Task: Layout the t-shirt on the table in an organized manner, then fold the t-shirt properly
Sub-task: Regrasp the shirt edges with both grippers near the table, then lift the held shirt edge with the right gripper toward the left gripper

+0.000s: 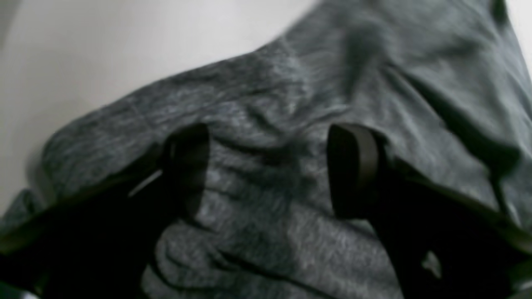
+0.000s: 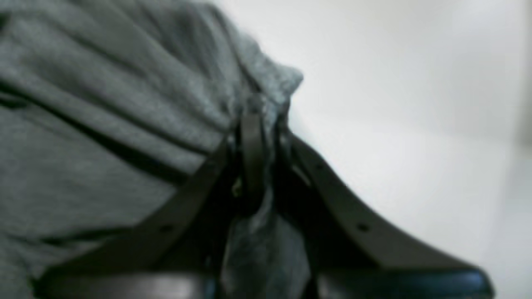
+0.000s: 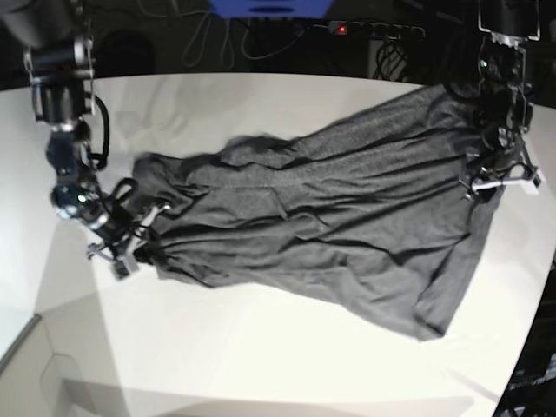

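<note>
On the base view's left, the right claw (image 3: 143, 234), dark flat-fingered metal, is pinched tight on a bunched corner of the heathered dark grey knit t-shirt (image 3: 330, 208). The cloth fans out from it in long soft ridges, wrinkly w/ no print, across the smooth white matte table (image 3: 261, 347). At the far end the left claw (image 3: 497, 182) is spread wide, rubbery black pads (image 1: 353, 166) hovering above either side of a puckered fold.

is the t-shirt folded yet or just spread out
Spread, not folded: the t-shirt lies open and wrinkled across the table, stretched between both arms, with no neat fold showing.
</note>
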Controlling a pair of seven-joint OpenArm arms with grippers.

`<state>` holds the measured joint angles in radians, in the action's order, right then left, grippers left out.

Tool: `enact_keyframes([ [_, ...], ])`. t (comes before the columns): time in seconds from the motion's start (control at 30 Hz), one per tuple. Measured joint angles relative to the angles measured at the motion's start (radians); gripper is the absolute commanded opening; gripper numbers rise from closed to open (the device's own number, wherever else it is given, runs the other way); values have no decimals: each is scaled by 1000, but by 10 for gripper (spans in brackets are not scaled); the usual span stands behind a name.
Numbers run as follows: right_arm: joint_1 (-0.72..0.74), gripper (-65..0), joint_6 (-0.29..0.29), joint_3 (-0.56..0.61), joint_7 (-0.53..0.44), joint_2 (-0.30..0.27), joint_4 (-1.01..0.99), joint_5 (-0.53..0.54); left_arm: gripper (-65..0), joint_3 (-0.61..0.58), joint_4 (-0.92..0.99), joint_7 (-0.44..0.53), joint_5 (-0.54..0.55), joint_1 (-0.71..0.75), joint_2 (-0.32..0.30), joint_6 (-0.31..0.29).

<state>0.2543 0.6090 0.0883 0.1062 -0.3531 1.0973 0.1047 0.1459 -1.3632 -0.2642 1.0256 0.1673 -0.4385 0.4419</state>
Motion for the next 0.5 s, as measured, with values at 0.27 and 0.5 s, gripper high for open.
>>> enact_keyframes([
  [0.27, -288, -650, 3, -53, 68, 14, 608, 0, -215, -3, 2, 2, -4, -21, 11, 7],
  [0.5, -612, -650, 13, -36, 16, 11, 929, 10, -215, -3, 7, 4, -10, -32, 23, 8],
])
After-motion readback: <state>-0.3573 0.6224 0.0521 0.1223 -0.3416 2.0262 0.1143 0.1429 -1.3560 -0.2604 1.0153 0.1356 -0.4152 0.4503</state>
